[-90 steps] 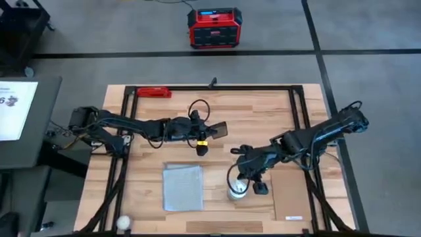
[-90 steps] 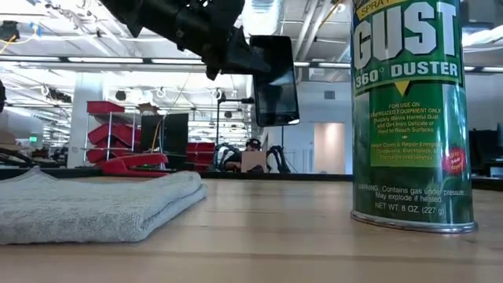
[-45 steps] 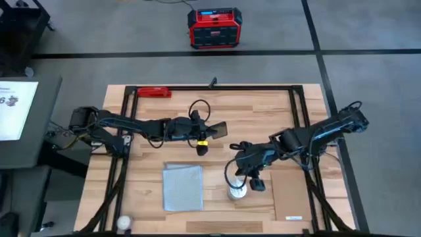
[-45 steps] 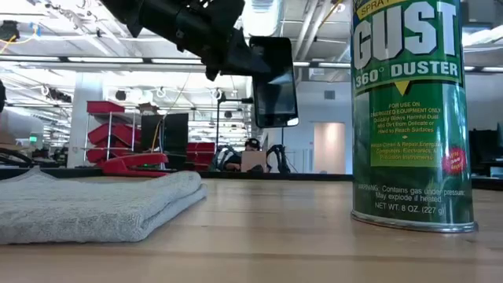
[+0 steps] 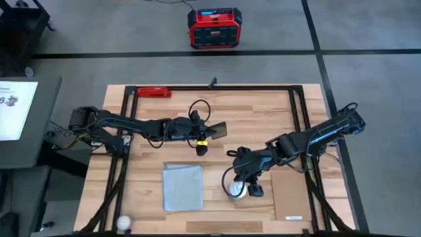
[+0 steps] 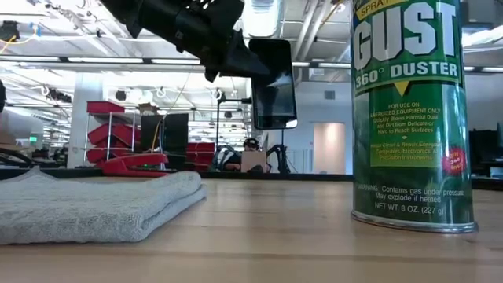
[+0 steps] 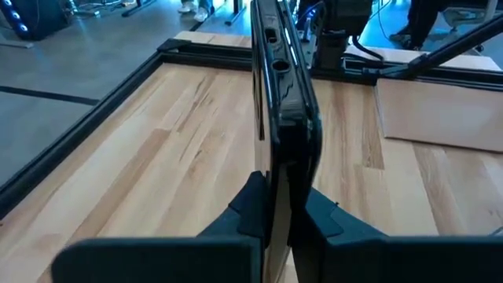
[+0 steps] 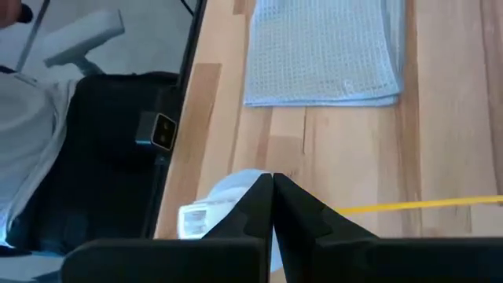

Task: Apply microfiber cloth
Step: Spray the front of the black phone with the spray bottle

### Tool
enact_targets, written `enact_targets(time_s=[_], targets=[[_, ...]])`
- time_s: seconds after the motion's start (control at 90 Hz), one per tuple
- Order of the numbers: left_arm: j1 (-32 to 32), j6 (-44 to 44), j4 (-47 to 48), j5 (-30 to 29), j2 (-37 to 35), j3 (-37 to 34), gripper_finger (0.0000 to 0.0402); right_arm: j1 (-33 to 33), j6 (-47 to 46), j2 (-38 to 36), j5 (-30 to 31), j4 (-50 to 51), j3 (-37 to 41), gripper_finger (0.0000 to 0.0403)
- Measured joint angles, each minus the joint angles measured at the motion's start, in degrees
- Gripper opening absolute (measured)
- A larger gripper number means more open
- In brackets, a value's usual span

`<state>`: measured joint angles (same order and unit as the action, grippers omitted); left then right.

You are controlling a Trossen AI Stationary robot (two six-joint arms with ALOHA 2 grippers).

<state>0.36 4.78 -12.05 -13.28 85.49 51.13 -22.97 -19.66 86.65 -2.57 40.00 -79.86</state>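
Lying flat on the worktop point(image 5: 263, 112), the microfiber cloth point(image 5: 183, 187) sits toward the front edge, a bit left of centre, long axis running front to back, slightly skewed against the wood grain. It is pale grey-blue, folded into a neat rectangle with a waffle-like weave in the right wrist view point(image 8: 322, 49); from the low view it reads as a soft, thick layered stack with a rounded folded edge point(image 6: 94, 206). Left gripper point(image 5: 209, 131) is up off the worktop behind the cloth, fingers pinched narrow on a black phone point(image 5: 219, 130), held on edge in the air, screen roughly vertical point(image 6: 274, 82); the wrist camera looks straight along its thin edge point(image 7: 281, 94). Right gripper point(image 5: 253, 186) is low near the front edge, just beside the top of a duster can point(image 5: 237, 191), to the right of the cloth and apart from it; its fingers are pressed together with nothing between them point(image 8: 272, 200). The can stands upright, green label point(image 6: 409, 110). A tan cardboard patch point(image 5: 289, 191) lies at the front right corner. A red stapler point(image 5: 152, 92) rests at the back edge, left.
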Motion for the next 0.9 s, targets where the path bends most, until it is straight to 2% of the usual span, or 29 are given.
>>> enact_targets(time_s=[0.378,0.9], targets=[[0.00,-0.42,0.24,0.00,0.00,0.00,0.0007,-1.06,-2.97,-0.02,3.21,3.79,-1.20,0.0000],[-0.01,0.54,0.98,0.02,0.00,0.00,0.0007,-2.57,-5.39,0.02,3.99,4.95,-1.20,0.0000]])
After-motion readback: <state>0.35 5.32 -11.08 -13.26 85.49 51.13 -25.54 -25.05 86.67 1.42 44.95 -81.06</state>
